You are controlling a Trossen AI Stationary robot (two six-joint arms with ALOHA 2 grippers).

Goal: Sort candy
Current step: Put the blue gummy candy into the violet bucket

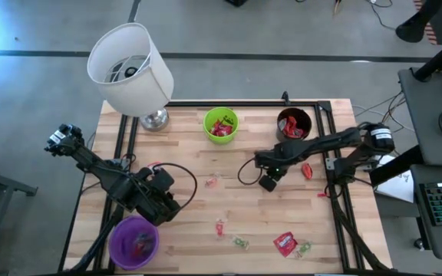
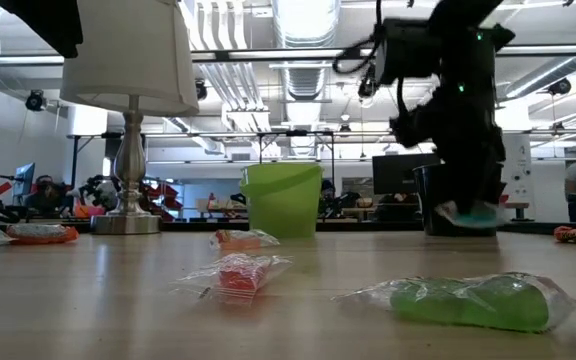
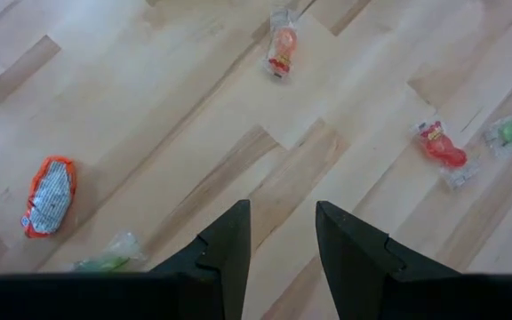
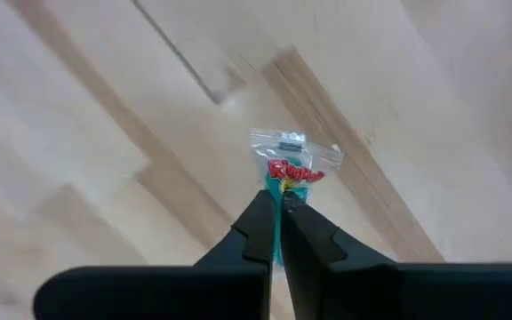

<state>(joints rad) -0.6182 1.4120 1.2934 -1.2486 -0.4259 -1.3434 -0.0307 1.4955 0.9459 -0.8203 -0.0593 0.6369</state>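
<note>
Clearly, right claw (image 4: 278, 206) pinching candy (image 4: 293, 162) (print unreadable)

Small wrapped sweets lie scattered over the pale wooden table. In the high view, a flat red packet (image 1: 285, 243) rests at lower right, with a green clear-wrapped sweet (image 1: 305, 248) just beside it. Left of these lie another green clear-wrapped piece (image 1: 240, 242) and a red clear-wrapped piece (image 1: 220, 227). A pinkish clear-wrapped piece (image 1: 212, 182) sits at centre. An orange-red piece (image 1: 307, 170) lies right of centre. One clear-wrapped sweet with a red-printed label and a teal body (image 4: 288, 171) is pinched between dark fingertips above the wood. More red sweets fill the cups at the top.
</note>
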